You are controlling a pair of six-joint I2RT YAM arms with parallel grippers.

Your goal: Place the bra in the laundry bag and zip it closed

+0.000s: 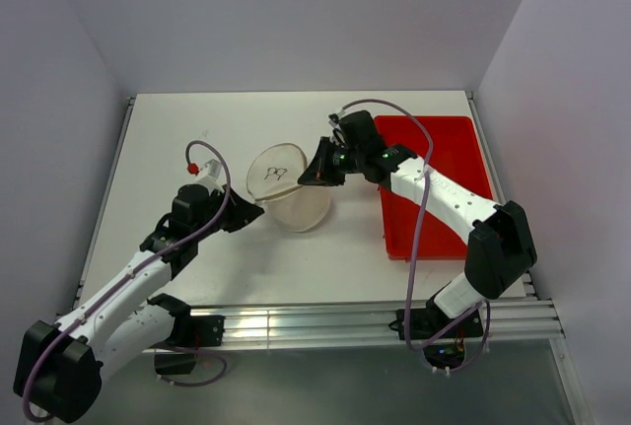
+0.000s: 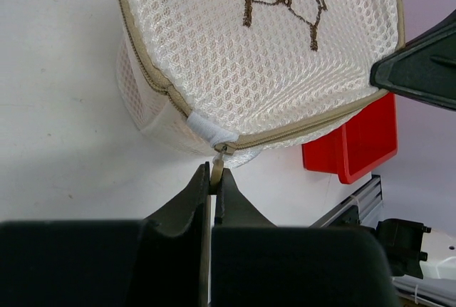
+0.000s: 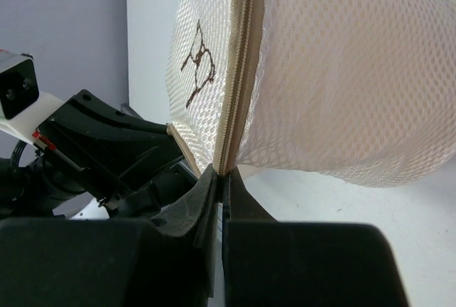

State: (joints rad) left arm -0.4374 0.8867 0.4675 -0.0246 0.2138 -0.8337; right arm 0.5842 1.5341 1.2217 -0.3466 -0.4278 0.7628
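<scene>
One laundry bag (image 1: 288, 186), one red tray (image 1: 458, 144), one left tool (image 1: 246, 216), one right tool (image 1: 317, 164).

Bright, even diffuse light, soft faint shadows on the white table (image 1: 177, 129), wrist close-ups' near foreground blurred, perhaps slight edge distortion.

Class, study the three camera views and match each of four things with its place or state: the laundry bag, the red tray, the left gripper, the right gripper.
Things:
1. laundry bag
2. red tray
3. left gripper
4. right gripper

Places or states:
a. shut on the bag's zipped edge
b. lies at the right side of the table
c. shut on the zip pull
d. bears a brown bra outline on its round face

Pairs: 1-d, 2-b, 3-c, 4-a
</scene>
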